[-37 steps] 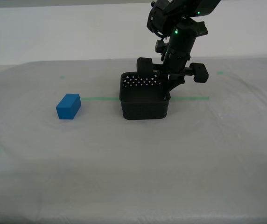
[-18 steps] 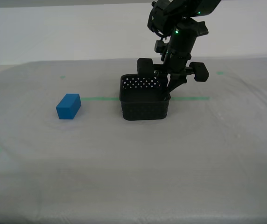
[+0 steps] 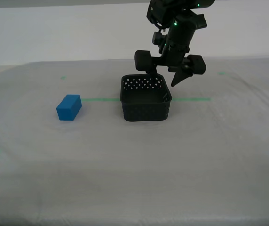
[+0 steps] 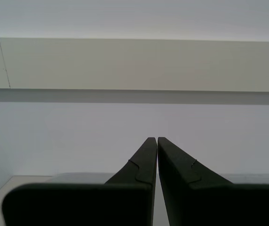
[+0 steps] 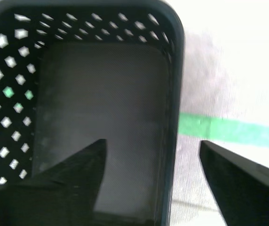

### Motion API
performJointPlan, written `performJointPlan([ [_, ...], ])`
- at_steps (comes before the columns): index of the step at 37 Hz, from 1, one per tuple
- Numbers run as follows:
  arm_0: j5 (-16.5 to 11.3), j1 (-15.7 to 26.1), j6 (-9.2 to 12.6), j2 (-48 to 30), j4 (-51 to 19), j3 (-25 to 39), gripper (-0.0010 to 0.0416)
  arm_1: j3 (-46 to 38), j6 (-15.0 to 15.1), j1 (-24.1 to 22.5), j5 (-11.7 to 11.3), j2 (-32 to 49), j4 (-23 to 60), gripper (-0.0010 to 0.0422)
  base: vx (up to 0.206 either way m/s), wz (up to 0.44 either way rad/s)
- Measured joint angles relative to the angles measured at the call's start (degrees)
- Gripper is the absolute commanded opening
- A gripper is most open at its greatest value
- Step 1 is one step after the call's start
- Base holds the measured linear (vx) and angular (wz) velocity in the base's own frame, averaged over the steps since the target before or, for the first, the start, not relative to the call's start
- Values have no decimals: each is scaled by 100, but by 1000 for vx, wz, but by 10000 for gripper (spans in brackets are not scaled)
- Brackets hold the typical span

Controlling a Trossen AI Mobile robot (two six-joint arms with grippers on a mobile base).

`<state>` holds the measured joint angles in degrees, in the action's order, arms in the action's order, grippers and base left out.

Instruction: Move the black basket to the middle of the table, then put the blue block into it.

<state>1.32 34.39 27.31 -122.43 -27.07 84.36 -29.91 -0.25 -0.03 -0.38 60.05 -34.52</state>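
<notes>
Arm above my first gripper [image 3: 170, 77]: cut off by the exterior view's top edge.
Black basket [image 5: 101, 94]: blurred in the first wrist view, near wall out of frame.
Table [image 3: 134, 179]: cut off at the exterior view's bottom and side edges.
My second gripper [image 4: 157, 141]: finger bases cut off; it appears nowhere in the exterior view.

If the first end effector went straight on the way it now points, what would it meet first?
Probably the black basket: my first end effector is open astride its wall, one finger over the inside, the other over the table.
</notes>
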Motion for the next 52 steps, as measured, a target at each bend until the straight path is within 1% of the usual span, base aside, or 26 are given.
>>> performJointPlan([
  [5,-17,0,-442,0,-221,245,373,0,0,0,0,0,2,0,0,0],
  [7,-20,0,-560,0,-376,356,389,0,0,0,0,0,0,0,0,0],
  [10,-20,-2,-586,0,-610,533,403,0,0,0,0,0,0,0,0,0],
  [15,-20,0,-586,0,-883,791,387,0,0,0,0,0,2,0,0,0],
  [19,-17,-11,-590,24,-905,929,377,0,0,0,0,0,0,0,0,0],
  [23,7,-61,-599,149,-901,957,364,0,0,0,0,0,2,0,0,0],
  [28,92,-240,-678,431,-898,946,351,0,0,2,0,0,2,0,0,0],
  [33,111,-577,-678,798,-898,940,342,0,0,0,0,0,2,0,0,0],
  [38,116,-1027,-702,1196,-894,942,332,0,0,0,0,0,2,0,0,0],
  [45,118,-1705,-1047,1626,-927,942,309,0,0,0,0,0,2,0,0,0],
  [52,120,-2369,-1178,1864,-1023,942,292,0,0,0,0,0,0,0,0,0],
])
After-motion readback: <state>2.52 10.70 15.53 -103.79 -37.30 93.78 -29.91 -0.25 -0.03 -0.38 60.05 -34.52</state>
